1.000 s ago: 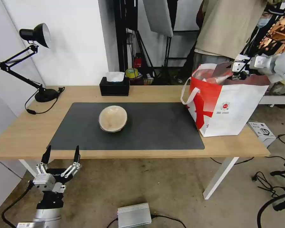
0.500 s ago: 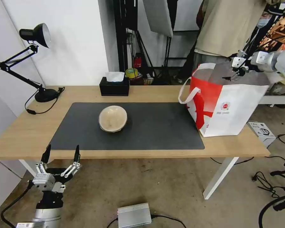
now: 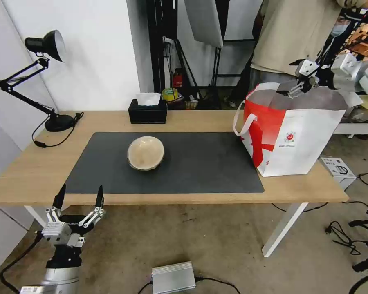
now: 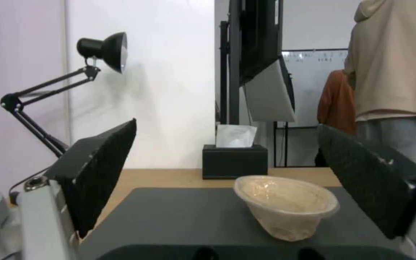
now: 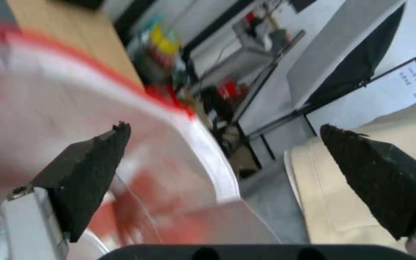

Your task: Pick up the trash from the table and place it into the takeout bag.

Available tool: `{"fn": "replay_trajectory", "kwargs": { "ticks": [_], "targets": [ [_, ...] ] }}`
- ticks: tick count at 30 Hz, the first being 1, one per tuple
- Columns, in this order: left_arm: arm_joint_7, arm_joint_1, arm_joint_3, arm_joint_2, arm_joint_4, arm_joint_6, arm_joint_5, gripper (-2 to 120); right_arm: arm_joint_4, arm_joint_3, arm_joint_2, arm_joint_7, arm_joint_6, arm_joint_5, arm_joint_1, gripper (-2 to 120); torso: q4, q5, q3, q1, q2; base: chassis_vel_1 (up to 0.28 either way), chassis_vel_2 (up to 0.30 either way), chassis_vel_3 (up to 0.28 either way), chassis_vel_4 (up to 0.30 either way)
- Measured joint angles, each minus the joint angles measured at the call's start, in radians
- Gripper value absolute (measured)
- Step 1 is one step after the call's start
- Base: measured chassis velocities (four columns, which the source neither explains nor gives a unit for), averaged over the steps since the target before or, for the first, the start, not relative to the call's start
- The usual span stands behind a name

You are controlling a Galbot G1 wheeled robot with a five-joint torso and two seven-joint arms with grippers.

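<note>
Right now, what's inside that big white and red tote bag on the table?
The head view shows only silver foil lining at the mouth of the big white and red tote bag. The right wrist view hints at something red inside, too blurred to identify. The bag's walls hide everything deeper.

My black finger pads [image 4: 103, 169] look rough; table [image 3: 37, 171] is matt light wood, mat [image 3: 200, 171] matt, bag [image 3: 310, 143] lined with shiny foil.
</note>
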Motion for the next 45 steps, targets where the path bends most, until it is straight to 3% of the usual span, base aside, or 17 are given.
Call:
{"fn": "replay_trajectory", "kwargs": {
  "ticks": [5, 6, 7, 9, 12, 22, 35, 45],
  "targets": [
    [-0.001, 0.003, 0.003, 0.000, 0.000, 0.000, 0.010, 100, 0.112, 0.056, -0.030, 0.081, -0.047, 0.106, -0.082, 100, -0.0001, -0.0001, 0.000, 0.000, 0.000, 0.000, 0.000, 0.000, 0.000],
    [-0.002, 0.005, 0.007, -0.003, 0.000, 0.000, 0.016, 100, 0.159, 0.085, -0.039, 0.132, -0.056, 0.159, -0.131, 100, -0.0001, 0.0000, 0.000, 0.000, 0.000, 0.000, 0.000, 0.000, 0.000],
    [-0.002, 0.007, 0.016, -0.010, -0.001, 0.000, 0.027, 100, 0.258, 0.170, -0.047, 0.275, -0.073, 0.251, -0.268, 100, 0.0000, 0.0001, 0.000, 0.000, 0.000, 0.000, 0.000, 0.000, 0.000],
    [-0.002, 0.007, 0.019, -0.013, -0.001, 0.000, 0.031, 100, 0.294, 0.209, -0.047, 0.330, -0.073, 0.276, -0.327, 100, 0.0000, 0.0001, 0.000, 0.000, 0.000, 0.000, 0.000, 0.000, 0.000],
    [-0.002, 0.004, 0.028, -0.016, -0.001, 0.001, 0.042, 100, 0.374, 0.301, -0.029, 0.461, -0.016, 0.309, -0.493, 100, -0.0002, 0.0005, 0.000, 0.000, 0.000, 0.000, 0.000, 0.000, 0.000],
    [-0.003, 0.006, 0.041, -0.003, -0.001, 0.002, 0.055, 100, 0.513, 0.432, 0.056, 0.675, 0.116, 0.303, -0.794, 100, 0.0000, 0.0001, 0.000, 0.000, 0.000, 0.000, 0.000, 0.000, 0.000],
    [-0.003, 0.009, 0.053, 0.009, 0.000, 0.004, 0.059, 100, 0.550, 0.491, 0.171, 0.816, 0.273, 0.176, -0.983, 100, 0.0000, 0.0000, 0.000, 0.000, 0.000, 0.000, 0.000, 0.000, 0.000],
    [-0.005, 0.014, 0.070, 0.009, -0.003, 0.007, 0.062, 100, 0.596, 0.558, 0.251, 0.845, 0.310, 0.059, -1.116, 100, 0.0000, 0.0000, 0.000, 0.000, 0.000, 0.000, 0.000, 0.000, 0.000]
  ]
}}
